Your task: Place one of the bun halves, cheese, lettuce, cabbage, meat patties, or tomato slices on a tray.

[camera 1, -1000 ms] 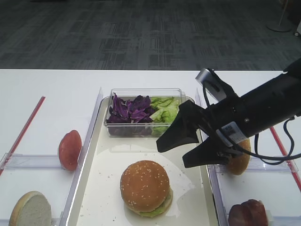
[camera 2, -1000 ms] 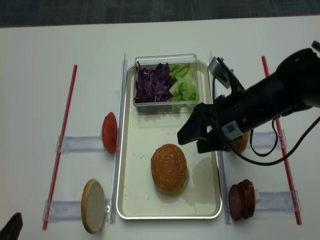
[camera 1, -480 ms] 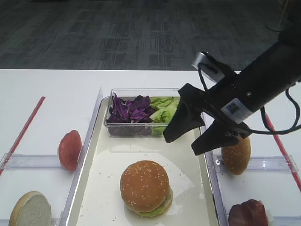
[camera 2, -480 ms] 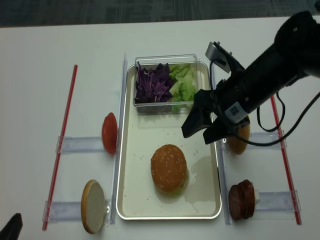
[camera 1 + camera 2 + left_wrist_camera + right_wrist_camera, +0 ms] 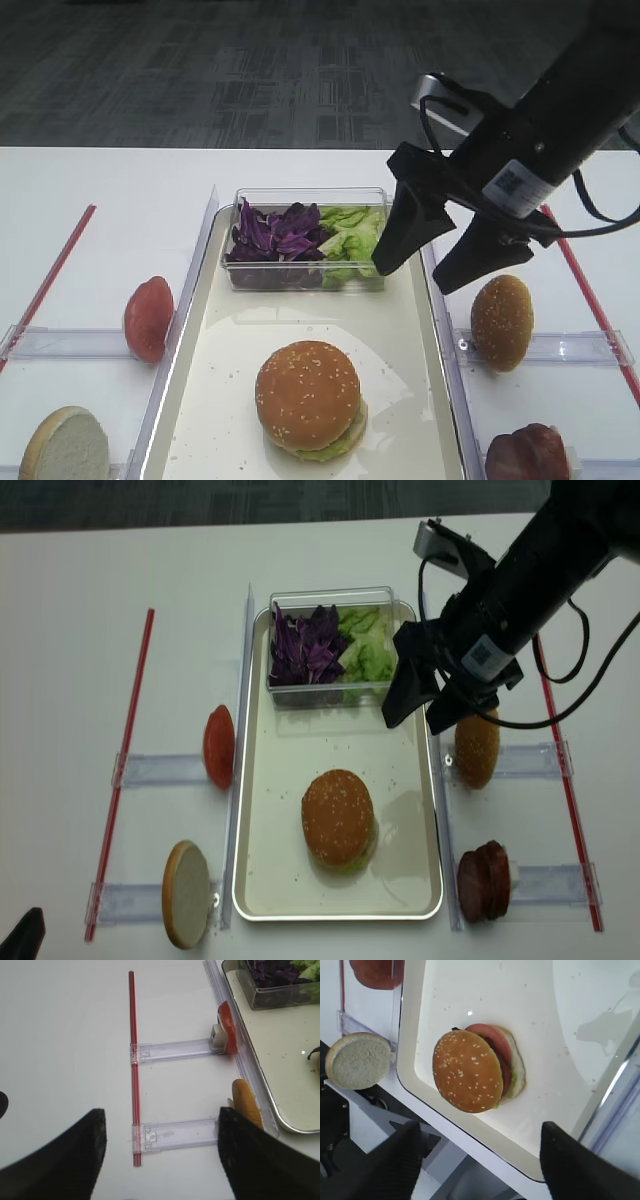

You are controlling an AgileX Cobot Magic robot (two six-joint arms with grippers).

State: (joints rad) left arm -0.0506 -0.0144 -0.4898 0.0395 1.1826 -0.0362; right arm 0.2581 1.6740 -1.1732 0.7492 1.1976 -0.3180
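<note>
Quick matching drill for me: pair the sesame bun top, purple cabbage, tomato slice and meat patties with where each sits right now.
Things:
1. sesame bun top
2. purple cabbage
3. tomato slice
4. meat patties

Places:
A. upright in a clear holder left of the tray
B. in the clear box at the tray's far end, beside the lettuce
C. on top of the stacked burger on the tray
D. upright in a holder right of the tray, near end

Pairs: 1-C, 2-B, 3-A, 4-D

Two red strips [image 5: 128, 760] flank the white table [image 5: 80, 630] (grey carpet beyond).
</note>
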